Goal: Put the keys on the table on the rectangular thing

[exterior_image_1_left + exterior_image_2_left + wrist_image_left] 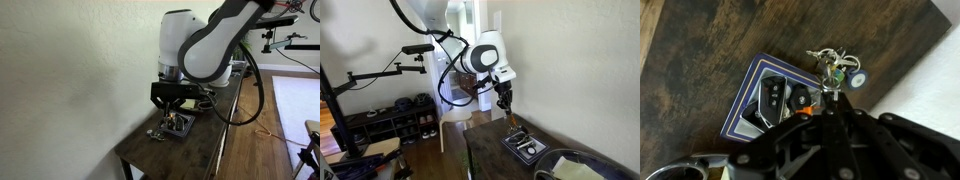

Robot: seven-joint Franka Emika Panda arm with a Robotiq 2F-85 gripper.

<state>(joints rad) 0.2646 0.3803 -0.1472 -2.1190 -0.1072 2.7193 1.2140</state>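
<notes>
The keys, a bunch of metal keys on a ring with a round blue-and-white tag, lie on the dark wooden table just past a corner of the rectangular tray. Three black key fobs lie inside the tray. My gripper hangs above the tray's edge with its fingers together; its tips overlap the key bunch in the wrist view. In both exterior views the gripper stands above the tray, and small keys show beside the tray.
A white wall runs right along the table's edge by the keys. A round dark dish sits on the table near the tray; its rim shows in the wrist view. Cables hang from the arm.
</notes>
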